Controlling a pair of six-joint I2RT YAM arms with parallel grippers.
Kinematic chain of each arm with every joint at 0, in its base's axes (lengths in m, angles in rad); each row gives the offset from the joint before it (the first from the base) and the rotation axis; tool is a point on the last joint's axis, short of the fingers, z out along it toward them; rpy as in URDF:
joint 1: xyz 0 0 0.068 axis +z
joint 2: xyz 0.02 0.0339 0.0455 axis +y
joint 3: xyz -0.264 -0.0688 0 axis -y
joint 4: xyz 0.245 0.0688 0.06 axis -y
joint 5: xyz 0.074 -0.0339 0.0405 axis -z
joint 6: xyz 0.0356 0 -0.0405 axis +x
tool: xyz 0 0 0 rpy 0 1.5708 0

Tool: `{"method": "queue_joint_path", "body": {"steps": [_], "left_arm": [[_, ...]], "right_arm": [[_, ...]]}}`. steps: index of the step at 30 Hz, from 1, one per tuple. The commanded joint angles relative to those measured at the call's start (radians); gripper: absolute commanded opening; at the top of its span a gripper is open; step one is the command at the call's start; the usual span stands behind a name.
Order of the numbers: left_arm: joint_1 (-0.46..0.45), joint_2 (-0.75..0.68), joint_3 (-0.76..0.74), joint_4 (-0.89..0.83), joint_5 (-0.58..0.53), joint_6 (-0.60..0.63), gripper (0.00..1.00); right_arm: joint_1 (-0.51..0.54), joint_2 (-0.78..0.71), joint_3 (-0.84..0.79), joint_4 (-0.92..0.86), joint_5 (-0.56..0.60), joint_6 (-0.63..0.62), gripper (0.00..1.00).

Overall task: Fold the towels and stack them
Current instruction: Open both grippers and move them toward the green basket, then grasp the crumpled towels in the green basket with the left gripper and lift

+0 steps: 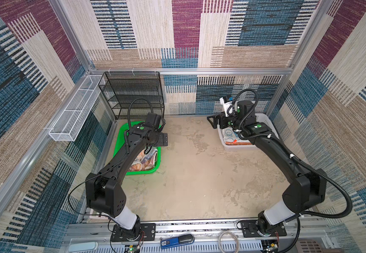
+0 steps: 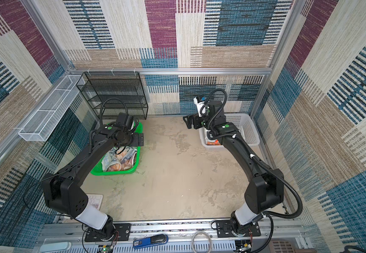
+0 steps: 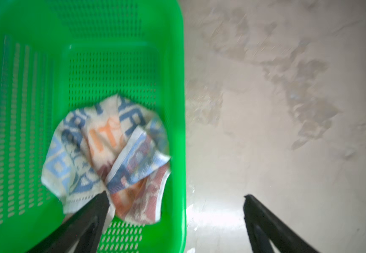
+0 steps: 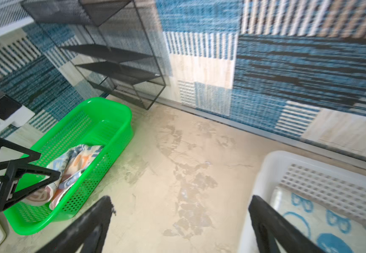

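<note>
Crumpled towel (image 3: 107,153), whitish with blue and orange lettering, lies bunched in a heap inside a green basket (image 3: 177,87) with a perforated floor. In both top views it sits toward the near end of that basket, on the left of the table (image 1: 199,175), partly hidden by the left arm.

A folded towel (image 4: 322,225), pale with blue cartoon outlines, lies flat in a white basket (image 4: 287,162) with slotted walls, at the far right of the table. In a top view an orange cloth (image 1: 239,143) shows at the near edge beneath it; how it is folded cannot be told.

The left gripper (image 3: 175,197) hangs over the green basket's rim on the side nearer the table's middle, its black fingers (image 3: 96,210) spread wide with nothing between them. In the left wrist view one finger overlaps the heap's edge and the other is over bare table; whether the finger touches the cloth cannot be told.

The right gripper (image 4: 181,199) is also spread wide and empty. It is raised at the inner side of the white basket, one finger over the basket's corner, the other over bare table, and it faces across toward the green basket.

A black wire shelf (image 1: 134,94) stands against the back wall just behind the green basket. A white mesh tray (image 1: 74,114) is fixed to the left wall. The walls are covered in woven patches of blue, maroon and beige.
</note>
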Motion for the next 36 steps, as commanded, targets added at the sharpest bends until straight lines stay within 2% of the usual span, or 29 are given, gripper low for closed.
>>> {"method": "queue_joint_path", "body": {"steps": [1, 6, 15, 18, 21, 24, 28, 32, 36], "left_arm": [[0.043, -0.043, -0.107, 0.018, 0.030, -0.044, 0.99], [0.124, 0.000, -0.198, 0.047, 0.165, -0.096, 0.96], [0.137, 0.081, -0.253, 0.120, 0.208, -0.145, 0.86], [0.137, 0.097, -0.255, 0.126, 0.196, -0.145, 0.77], [0.137, 0.102, -0.256, 0.128, 0.182, -0.147, 0.59], [0.137, 0.102, -0.256, 0.126, 0.161, -0.143, 0.36], [0.139, 0.080, -0.234, 0.092, 0.128, -0.133, 0.00], [0.139, 0.027, -0.181, 0.051, 0.084, -0.104, 0.00], [0.136, -0.063, -0.092, 0.025, 0.066, -0.037, 0.00]], "right_arm": [[0.110, 0.059, 0.006, 0.009, 0.127, -0.034, 0.99], [0.230, 0.136, 0.005, 0.032, 0.234, -0.026, 0.99], [0.321, 0.182, 0.010, 0.077, 0.336, 0.009, 0.99], [0.332, 0.186, 0.014, 0.073, 0.379, 0.026, 0.99], [0.331, 0.179, 0.014, 0.067, 0.404, 0.074, 0.99], [0.330, 0.159, -0.001, 0.070, 0.400, 0.129, 0.99], [0.330, 0.144, -0.010, 0.069, 0.318, 0.131, 0.99], [0.329, 0.124, -0.035, 0.085, 0.264, 0.123, 0.99], [0.330, 0.093, -0.062, 0.087, 0.288, 0.107, 0.99]]}}
